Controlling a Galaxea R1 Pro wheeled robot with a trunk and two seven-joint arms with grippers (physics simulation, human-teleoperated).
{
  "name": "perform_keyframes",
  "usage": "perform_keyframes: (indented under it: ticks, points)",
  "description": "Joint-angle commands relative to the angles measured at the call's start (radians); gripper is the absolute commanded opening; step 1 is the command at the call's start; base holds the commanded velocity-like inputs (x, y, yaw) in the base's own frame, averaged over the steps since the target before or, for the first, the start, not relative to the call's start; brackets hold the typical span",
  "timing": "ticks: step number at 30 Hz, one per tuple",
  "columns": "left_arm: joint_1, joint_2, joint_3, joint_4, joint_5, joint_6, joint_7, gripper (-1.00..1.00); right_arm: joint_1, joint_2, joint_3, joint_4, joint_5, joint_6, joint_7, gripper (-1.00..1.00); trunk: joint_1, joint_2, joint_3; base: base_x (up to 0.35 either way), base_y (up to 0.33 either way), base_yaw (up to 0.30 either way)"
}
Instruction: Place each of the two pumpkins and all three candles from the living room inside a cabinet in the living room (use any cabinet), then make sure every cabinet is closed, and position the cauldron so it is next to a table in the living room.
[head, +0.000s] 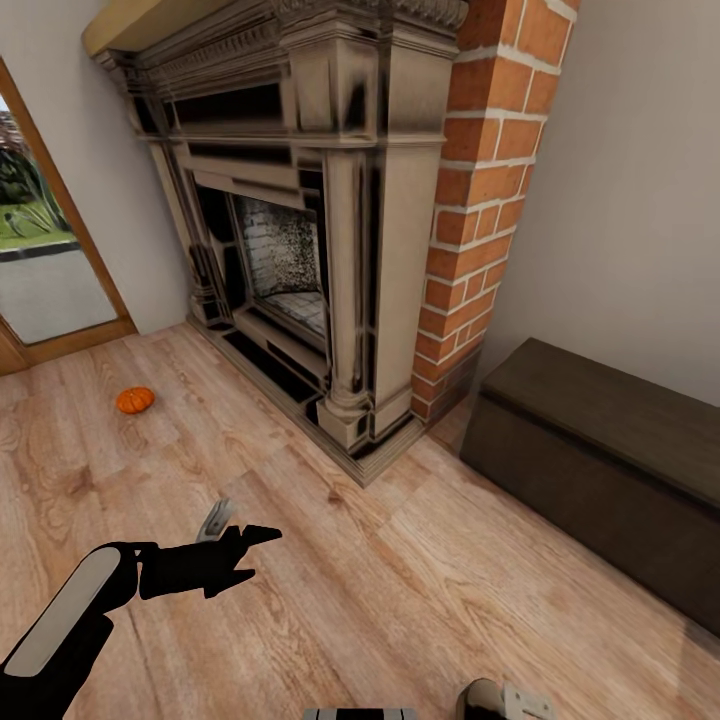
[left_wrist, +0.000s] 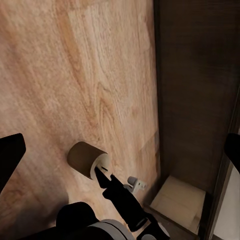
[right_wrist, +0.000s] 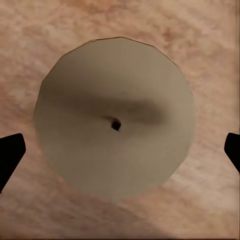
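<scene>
Wooden floorboards (head: 400, 580) run up to a big stone fireplace (head: 300, 230) with a brick column (head: 480, 210) beside it. I see one pumpkin (head: 135, 400) lying on the floor in front of the fireplace, over toward the glass door (head: 45, 270). The cabinet (head: 610, 470) stands against the wall to the right of the bricks, its front partly open. My left claw (head: 235, 545) hangs released above the floor, well apart from the pumpkin. From the left wrist I see a candle (left_wrist: 87, 160) standing on the floor beside the cabinet, with my right arm next to it. My right claw (right_wrist: 120, 150) sits straight above that candle (right_wrist: 115, 120), its fingers (right_wrist: 10, 155) spread wide on either side, nothing grasped.
</scene>
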Motion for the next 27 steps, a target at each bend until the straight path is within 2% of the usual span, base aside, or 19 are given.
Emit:
perform_keyframes:
  ticks: [1, 9, 12, 27]
  points:
    - [0.000, 0.001, -0.001, -0.001, 0.011, 0.000, 0.010, 1.00, -0.001, 0.000, 0.009, 0.003, -0.010, -0.007, -0.005, 1.00, 0.000, 0.000, -0.001, 0.000, 0.000, 0.000]
    - [0.000, 0.001, -0.001, -0.001, 0.011, 0.000, 0.010, 1.00, -0.001, 0.000, 0.009, 0.007, -0.010, -0.011, -0.005, 1.00, 0.000, 0.000, -0.001, 0.000, 0.000, 0.000]
    - [0.000, 0.001, 0.000, -0.001, 0.011, 0.000, 0.010, 1.00, -0.001, 0.000, 0.009, 0.007, -0.010, -0.014, -0.005, 1.00, 0.001, -0.001, -0.012, 0.000, 0.000, 0.000]
    - [0.000, 0.001, 0.000, -0.001, 0.011, 0.000, 0.010, 1.00, -0.001, 0.000, 0.010, 0.008, -0.010, -0.062, -0.004, 1.00, 0.001, -0.001, -0.012, 0.000, 0.000, 0.000]
